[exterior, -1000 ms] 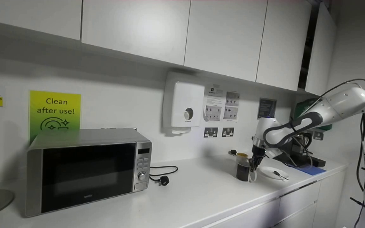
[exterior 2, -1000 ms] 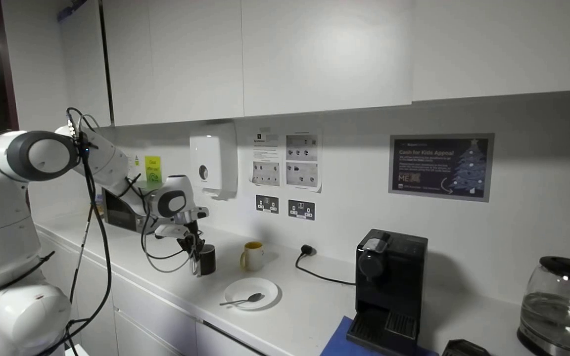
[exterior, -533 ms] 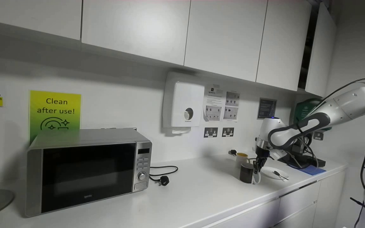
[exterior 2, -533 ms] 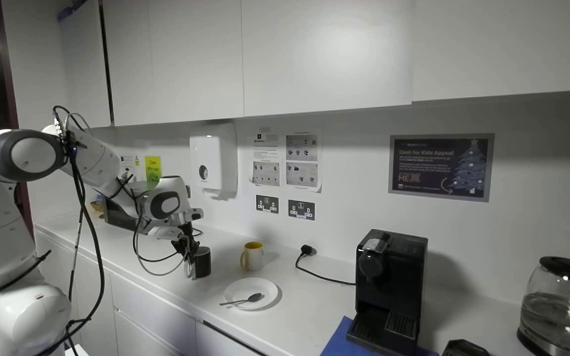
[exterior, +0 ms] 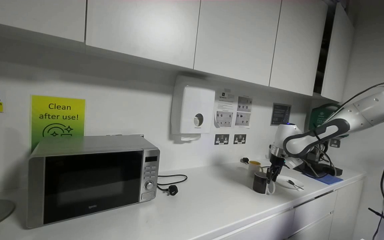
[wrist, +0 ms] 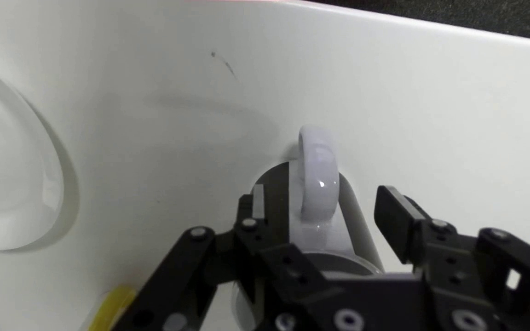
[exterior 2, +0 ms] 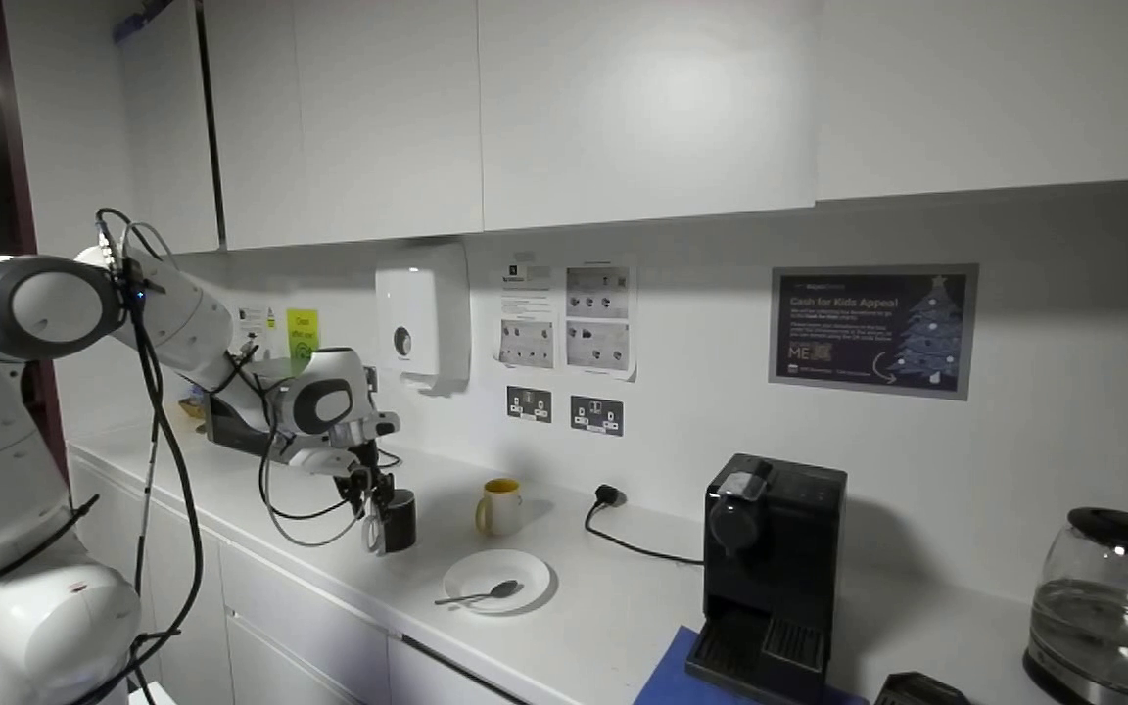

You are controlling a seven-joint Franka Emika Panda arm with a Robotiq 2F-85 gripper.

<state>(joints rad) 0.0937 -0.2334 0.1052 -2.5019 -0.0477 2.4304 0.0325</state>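
Observation:
My gripper (wrist: pixel 325 214) is open over a dark mug (wrist: pixel 275 184) that has a white handle (wrist: pixel 319 177). That handle lies between the spread fingers, with a visible gap on either side. The left finger (wrist: pixel 258 202) overlaps the mug's dark wall in the wrist view; whether it touches cannot be told. In both exterior views the dark mug (exterior: pixel 259 183) (exterior 2: pixel 400 519) stands upright on the counter, the gripper (exterior: pixel 272 175) (exterior 2: pixel 371 494) at its handle side. A mug with a yellow inside (exterior 2: pixel 500 509) stands apart from it, nearer the wall.
A white plate (exterior 2: pixel 474 568) with a spoon (exterior 2: pixel 503 589) lies near the counter's front edge. Farther along stand a black coffee machine (exterior 2: pixel 770 578) on a blue mat (exterior 2: pixel 667 676) and a glass kettle (exterior 2: pixel 1098 617). A microwave (exterior: pixel 93 186) and a loose plug (exterior: pixel 172 190) occupy the opposite side.
The arm has drawn back a little, and the dark mug has shifted with it, away from the yellow mug. The fingers now appear wider apart at the handle.

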